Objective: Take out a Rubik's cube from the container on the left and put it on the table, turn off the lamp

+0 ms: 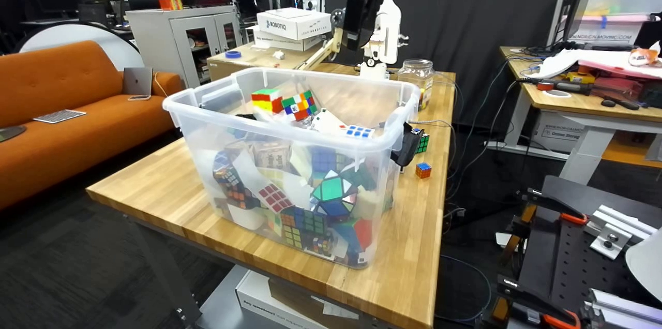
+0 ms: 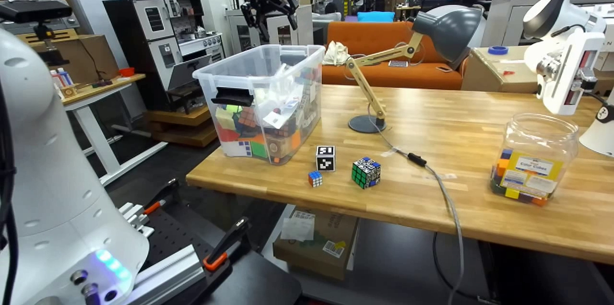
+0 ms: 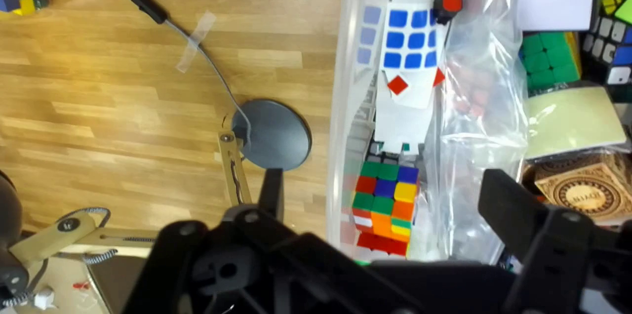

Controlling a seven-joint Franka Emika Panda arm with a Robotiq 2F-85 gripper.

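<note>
The container (image 1: 289, 136) is a translucent tub on the wooden table (image 1: 408, 246), full of cubes, papers and plastic bags; its rim also shows in an exterior view (image 2: 225, 77) and the wrist view (image 3: 335, 166). A mixed-colour Rubik's cube (image 3: 385, 188) lies on top inside, close to the wall; it shows in an exterior view (image 1: 300, 106). My gripper (image 3: 383, 180) is open and empty, above the container, its fingers either side of that cube in the wrist view. In an exterior view the gripper (image 2: 279, 27) hangs above the rim. The grey lamp (image 2: 446, 31) stands behind; whether it is lit cannot be told.
Three cubes stand on the table by the container: a small one (image 2: 315, 179), a black-and-white patterned one (image 2: 325, 158) and a green-sided one (image 2: 366, 172). The lamp's cable has an inline switch (image 2: 416, 159). A clear jar (image 2: 537, 161) stands farther along.
</note>
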